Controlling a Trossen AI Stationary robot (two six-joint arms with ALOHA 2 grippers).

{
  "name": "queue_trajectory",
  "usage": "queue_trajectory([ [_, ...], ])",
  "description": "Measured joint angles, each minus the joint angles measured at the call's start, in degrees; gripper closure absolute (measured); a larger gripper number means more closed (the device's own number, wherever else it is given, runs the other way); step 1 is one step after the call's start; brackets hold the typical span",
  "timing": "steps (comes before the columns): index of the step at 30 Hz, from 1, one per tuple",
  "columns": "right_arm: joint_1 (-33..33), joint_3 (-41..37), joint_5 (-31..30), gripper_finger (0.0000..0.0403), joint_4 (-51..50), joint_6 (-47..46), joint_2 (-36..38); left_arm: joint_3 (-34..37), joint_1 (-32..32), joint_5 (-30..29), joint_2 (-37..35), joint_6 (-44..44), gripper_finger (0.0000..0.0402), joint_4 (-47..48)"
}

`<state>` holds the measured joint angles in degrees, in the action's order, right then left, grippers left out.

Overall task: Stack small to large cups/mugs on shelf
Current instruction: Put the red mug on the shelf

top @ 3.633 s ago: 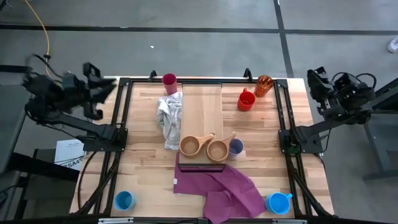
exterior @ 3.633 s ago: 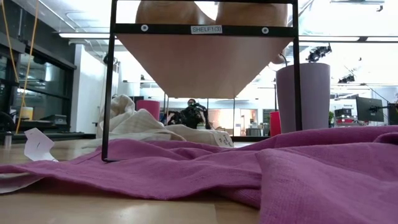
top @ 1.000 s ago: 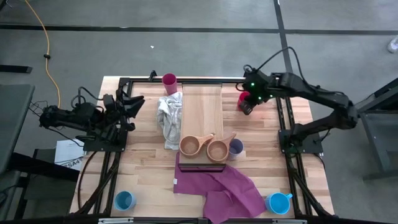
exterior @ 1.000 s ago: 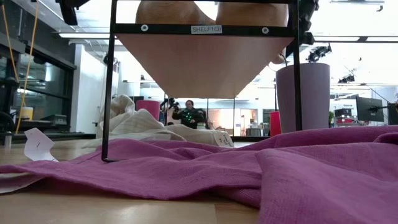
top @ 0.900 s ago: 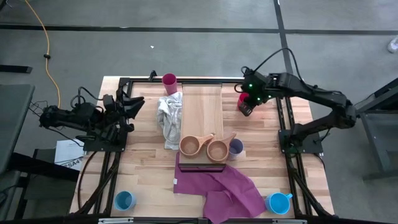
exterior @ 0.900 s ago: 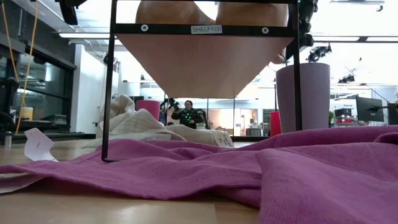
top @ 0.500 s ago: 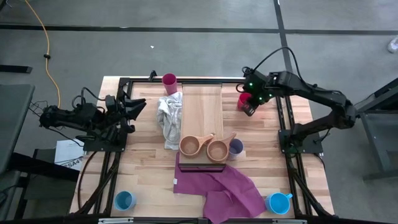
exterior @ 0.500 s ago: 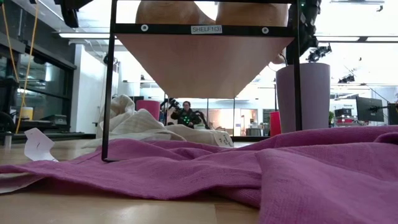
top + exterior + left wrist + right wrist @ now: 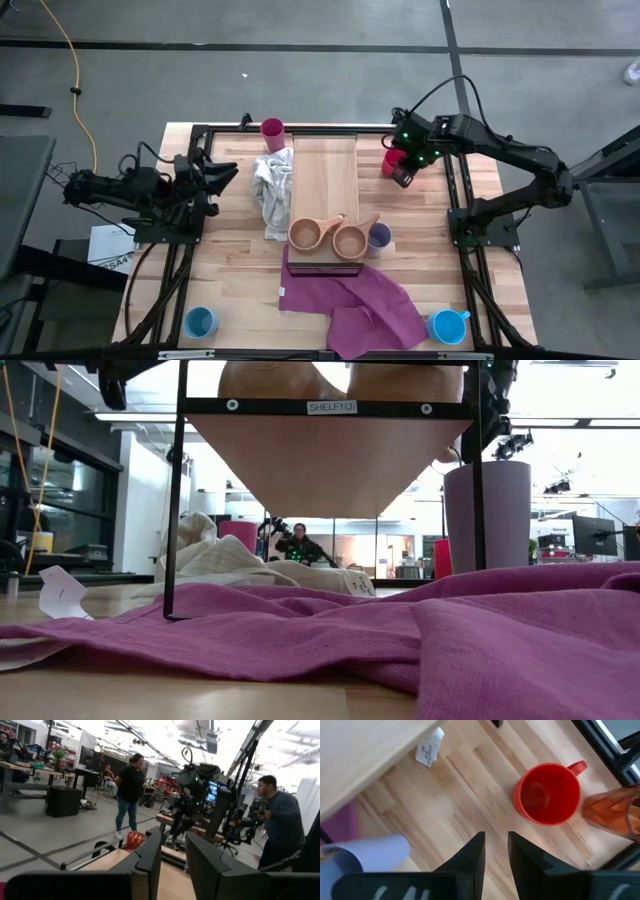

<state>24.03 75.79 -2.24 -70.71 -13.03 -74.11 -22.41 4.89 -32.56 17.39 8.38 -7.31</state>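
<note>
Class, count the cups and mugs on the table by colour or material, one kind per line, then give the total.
Wooden handled cups: 2
Blue mugs: 2
Red mug: 1
Orange-red tumbler: 1
Magenta tumbler: 1
Lavender tumbler: 1
Total: 8

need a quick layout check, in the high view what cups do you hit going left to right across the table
blue mug at the near left corner → magenta tumbler at the far edge → first wooden cup → second wooden cup → lavender tumbler → red mug, partly under the right gripper → second blue mug at the near right corner
</note>
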Motion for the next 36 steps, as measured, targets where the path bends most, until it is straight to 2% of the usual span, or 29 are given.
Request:
queue_trajectory([
  [10, 2.35, 0.00, 5.99, 0.0330, 1.55, -4.29, -0.20, 0.00, 0.00, 0.64, 0.00, -0.61, 0.0324, 2.67],
  [15, 3.44, 0.00, 3.72, 0.0330, 1.54, -5.12, -0.20, 0.00, 0.00, 1.61, -0.01, 0.46, 0.0324, 3.25],
  [22, 5.78, 0.00, 3.61, 0.0330, 2.00, -7.15, -0.38, 0.00, 0.00, 2.16, -0.01, 1.45, 0.0324, 3.25],
  [28, 6.10, 0.00, 5.52, 0.0330, 1.96, -10.08, -3.53, 0.00, 0.00, 3.24, 0.00, 3.16, 0.0324, 3.93],
  [36, 6.77, 0.00, 2.65, 0.0330, 2.30, -8.99, -8.30, 0.00, 0.01, 4.55, 0.00, 6.35, 0.0324, 4.55],
])
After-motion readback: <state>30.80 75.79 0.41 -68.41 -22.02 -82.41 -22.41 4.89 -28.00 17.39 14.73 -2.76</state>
